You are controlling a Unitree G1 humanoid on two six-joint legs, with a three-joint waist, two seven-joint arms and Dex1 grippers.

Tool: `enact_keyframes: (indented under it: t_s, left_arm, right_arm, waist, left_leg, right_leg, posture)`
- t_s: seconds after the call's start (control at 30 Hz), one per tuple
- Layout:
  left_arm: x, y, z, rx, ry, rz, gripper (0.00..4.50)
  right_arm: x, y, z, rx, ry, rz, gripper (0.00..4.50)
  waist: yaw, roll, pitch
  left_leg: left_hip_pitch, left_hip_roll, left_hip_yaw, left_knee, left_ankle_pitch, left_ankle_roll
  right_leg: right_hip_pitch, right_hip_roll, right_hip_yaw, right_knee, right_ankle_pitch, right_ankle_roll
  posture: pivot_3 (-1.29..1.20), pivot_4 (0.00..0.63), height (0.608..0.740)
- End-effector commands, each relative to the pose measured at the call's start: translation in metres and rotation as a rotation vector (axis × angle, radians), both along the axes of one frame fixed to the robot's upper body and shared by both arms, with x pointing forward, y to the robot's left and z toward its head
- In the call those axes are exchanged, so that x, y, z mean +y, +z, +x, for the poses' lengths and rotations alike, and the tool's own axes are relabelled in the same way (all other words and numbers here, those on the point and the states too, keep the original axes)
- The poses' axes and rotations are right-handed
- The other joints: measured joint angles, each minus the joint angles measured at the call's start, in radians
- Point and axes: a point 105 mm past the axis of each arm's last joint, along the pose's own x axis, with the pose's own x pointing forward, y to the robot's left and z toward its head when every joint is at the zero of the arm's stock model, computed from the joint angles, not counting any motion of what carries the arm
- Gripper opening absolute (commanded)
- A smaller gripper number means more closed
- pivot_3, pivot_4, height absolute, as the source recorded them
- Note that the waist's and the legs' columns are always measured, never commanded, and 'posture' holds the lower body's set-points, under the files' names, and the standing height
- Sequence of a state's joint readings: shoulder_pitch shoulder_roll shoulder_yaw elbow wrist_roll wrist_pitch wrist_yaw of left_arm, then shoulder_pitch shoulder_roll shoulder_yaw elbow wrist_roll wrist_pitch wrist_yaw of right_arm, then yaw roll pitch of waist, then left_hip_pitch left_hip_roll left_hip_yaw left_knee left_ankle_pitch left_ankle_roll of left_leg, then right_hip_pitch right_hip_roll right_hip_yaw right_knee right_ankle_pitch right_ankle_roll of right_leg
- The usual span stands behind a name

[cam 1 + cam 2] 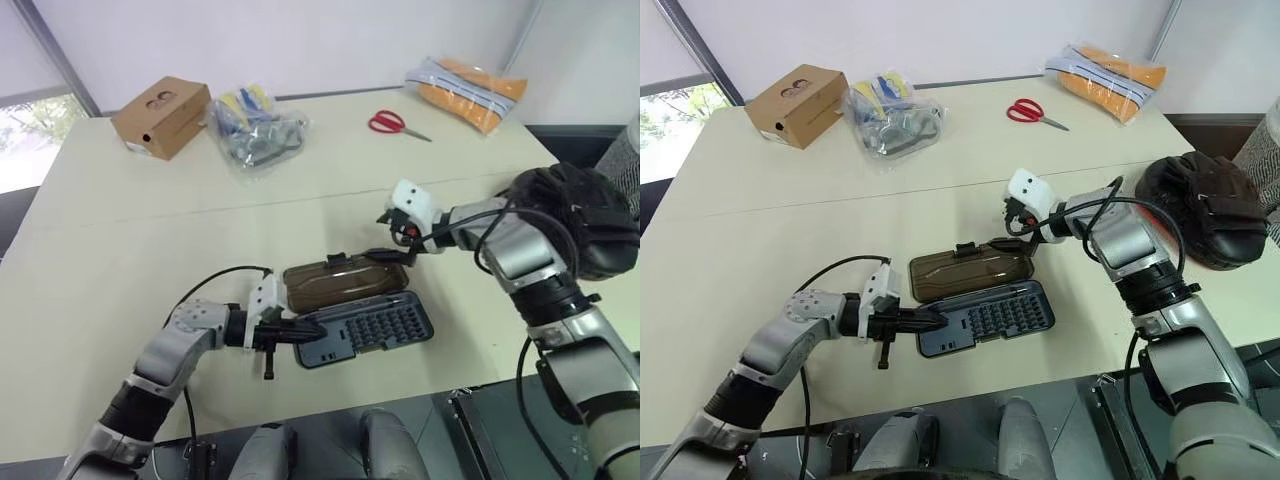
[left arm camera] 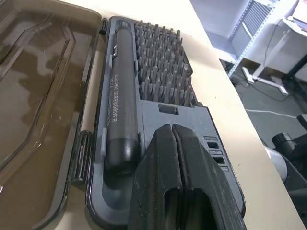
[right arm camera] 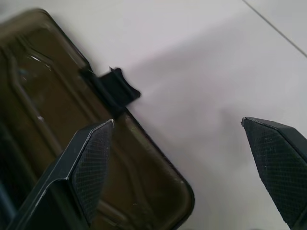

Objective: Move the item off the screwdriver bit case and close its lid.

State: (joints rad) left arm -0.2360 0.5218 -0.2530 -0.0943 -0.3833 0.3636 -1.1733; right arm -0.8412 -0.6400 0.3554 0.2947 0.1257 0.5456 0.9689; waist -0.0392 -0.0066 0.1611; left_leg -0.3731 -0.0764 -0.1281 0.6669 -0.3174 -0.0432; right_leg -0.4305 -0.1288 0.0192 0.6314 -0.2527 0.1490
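Black padded mitt [image 1: 1208,208] off the case at the table's [image 1: 760,230] three o'clock edge, bit case [image 1: 985,315] open at centre, smoky lid [image 1: 970,272] flat at its twelve o'clock, left gripper [image 1: 937,319] shut empty, resting on tray's nine o'clock end, right gripper [image 3: 177,158] spread wide above the lid's latch [image 3: 117,87].

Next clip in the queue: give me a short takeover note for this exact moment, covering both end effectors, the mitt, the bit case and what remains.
Left end effector: fingers shut, holding nothing, resting on the near-left end of the bit case tray.
Right end effector: fingers wide open, holding nothing, poised over the latch edge of the lid.
Black mitt: already off the case, lying at the table's right edge.
Bit case: open, lid lying flat on the table beyond the tray, bits and screwdriver exposed.
Done: mitt moved.
Left: swing the lid over the tray and press it shut.
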Motion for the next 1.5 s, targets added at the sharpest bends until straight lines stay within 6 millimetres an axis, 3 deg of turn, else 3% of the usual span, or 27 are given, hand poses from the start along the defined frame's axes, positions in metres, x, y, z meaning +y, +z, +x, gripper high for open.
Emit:
enact_keyframes:
  t_s: [0.03,0.3,0.77,0.87,1.1,1.5]
  left_arm:
    - [0.007,-0.016,-0.004,0.065,0.026,0.051,0.00]
    - [0.005,-0.013,-0.001,0.053,0.039,0.044,0.00]
    - [0.005,-0.013,0.000,0.045,0.051,0.043,0.00]
    - [0.006,-0.013,-0.001,0.046,0.053,0.045,0.00]
    - [0.010,-0.014,-0.002,0.048,0.059,0.049,0.00]
    - [0.016,-0.013,0.003,0.039,0.094,0.050,0.00]
  right_arm:
    - [0.004,0.010,0.010,-0.065,0.015,-0.033,4.44]
    - [0.006,-0.009,0.011,-0.029,0.052,-0.098,4.44]
    - [0.009,-0.020,0.011,0.016,0.066,-0.099,4.44]
    - [0.007,-0.024,0.011,0.026,0.073,-0.113,3.59]
    - [0.005,-0.037,0.005,0.064,0.102,-0.145,0.08]
    - [0.006,-0.052,-0.004,0.121,0.187,-0.218,0.08]
  waist:
    - [0.000,0.000,0.000]
    - [0.000,0.000,0.000]
    - [0.001,0.001,-0.001]
    - [0.001,0.001,-0.001]
    - [-0.002,-0.001,-0.007]
    - [0.000,0.001,-0.009]
  left_leg:
    - [0.000,0.000,0.000,0.000,0.000,0.000]
    - [0.000,0.000,0.000,0.000,0.000,0.000]
    - [0.001,0.000,-0.001,0.000,0.000,0.000]
    - [0.001,0.000,-0.001,0.000,0.000,0.000]
    - [0.003,0.000,-0.001,0.001,0.000,-0.001]
    - [0.017,0.001,-0.001,-0.002,0.000,0.000]
  right_leg:
    - [0.000,0.000,0.000,0.000,0.000,0.000]
    - [0.000,0.000,0.000,0.000,0.000,0.000]
    - [0.001,0.000,0.000,0.000,0.000,0.000]
    - [0.001,0.000,0.000,0.000,0.000,0.000]
    - [0.003,0.000,0.000,0.000,0.000,0.000]
    - [0.017,0.001,0.000,-0.001,0.000,0.000]
  posture:
    - [0.00,0.150,0.740]
    - [0.00,0.150,0.740]
    - [0.00,0.150,0.740]
    - [0.00,0.150,0.740]
    - [0.00,0.150,0.740]
    - [0.00,0.150,0.740]
